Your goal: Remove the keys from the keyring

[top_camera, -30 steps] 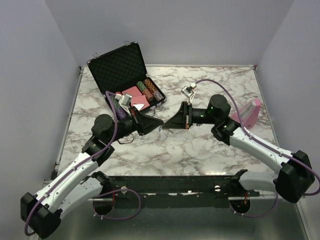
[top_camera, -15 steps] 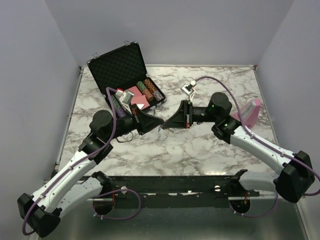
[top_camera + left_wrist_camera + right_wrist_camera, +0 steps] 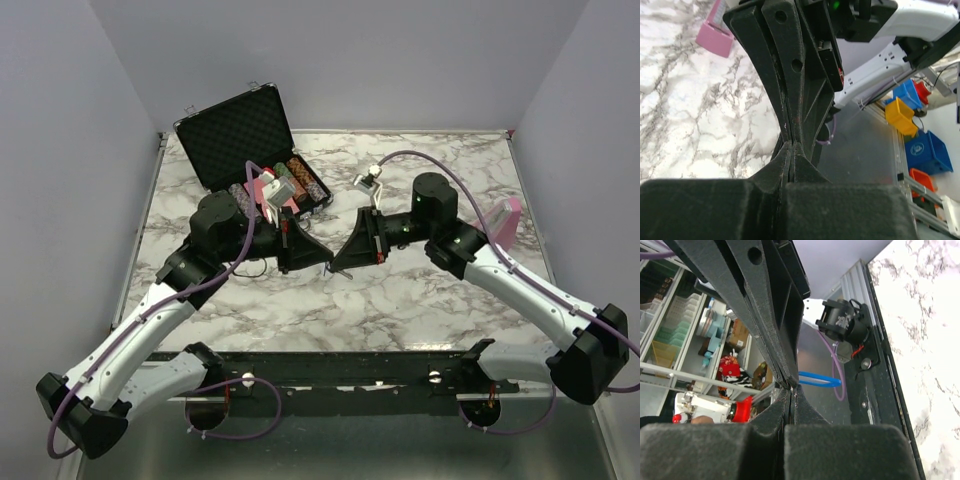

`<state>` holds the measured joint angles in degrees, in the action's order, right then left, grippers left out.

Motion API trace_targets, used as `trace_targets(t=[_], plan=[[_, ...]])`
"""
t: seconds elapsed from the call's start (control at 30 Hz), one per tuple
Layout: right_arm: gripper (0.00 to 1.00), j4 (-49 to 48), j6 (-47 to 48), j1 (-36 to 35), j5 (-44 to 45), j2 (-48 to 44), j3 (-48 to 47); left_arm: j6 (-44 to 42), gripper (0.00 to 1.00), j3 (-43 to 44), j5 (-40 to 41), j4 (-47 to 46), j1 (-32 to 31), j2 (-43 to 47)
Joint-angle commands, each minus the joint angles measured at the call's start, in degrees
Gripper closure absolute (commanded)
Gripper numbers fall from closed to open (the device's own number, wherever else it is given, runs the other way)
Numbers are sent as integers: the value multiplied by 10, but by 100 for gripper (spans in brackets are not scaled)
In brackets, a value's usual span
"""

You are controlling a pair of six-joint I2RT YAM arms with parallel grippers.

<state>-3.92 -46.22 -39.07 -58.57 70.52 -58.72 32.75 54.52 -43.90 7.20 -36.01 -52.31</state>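
The left gripper (image 3: 322, 262) and the right gripper (image 3: 338, 266) meet tip to tip, well above the table (image 3: 420, 300). Each has its black fingers pressed flat together, with only a hairline seam between them in the wrist views. The left one pinches a blue loop, but what the right one pinches cannot be made out.

The keys themselves are mostly hidden, but a little silvery metal shows at the tips. In the right wrist view a thin, bright blue loop (image 3: 820, 379) juts sideways from the point where the four fingertips touch. It is a smooth oval, seen nearly edge on.

Behind the left arm lies a black case (image 3: 235, 135) with its lid propped open and lined with dimpled foam. Its tray holds rows of striped chips (image 3: 300, 178) standing on edge.

The table is white marble with grey veins. A pink box (image 3: 503, 222) sits on it near the right edge, well apart from the grippers.
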Motion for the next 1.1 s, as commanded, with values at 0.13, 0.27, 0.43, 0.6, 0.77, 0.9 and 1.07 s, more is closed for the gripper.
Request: trace_targets(t=[0.13,0.27,0.43,0.6,0.77,0.9,1.07], plan=[[99,34,39,-13,-8,7,-32,-57,100,2,-90,101,-9,-21],[99,56,50,-14,-9,6,-34,-53,100,11,-68,120,-10,-23],[99,61,53,-14,2,1,-29,-22,67,50,-25,131,-9,-24],[99,45,33,-14,29,-7,-20,-15,33,122,63,170,-9,-24],[99,90,9,-15,124,-7,-39,37,35,92,220,116,-9,54],[99,322,-29,-15,353,38,-121,128,36,-40,326,9,-8,159],[99,358,-80,-14,382,59,-110,170,41,-121,363,19,-8,206]])
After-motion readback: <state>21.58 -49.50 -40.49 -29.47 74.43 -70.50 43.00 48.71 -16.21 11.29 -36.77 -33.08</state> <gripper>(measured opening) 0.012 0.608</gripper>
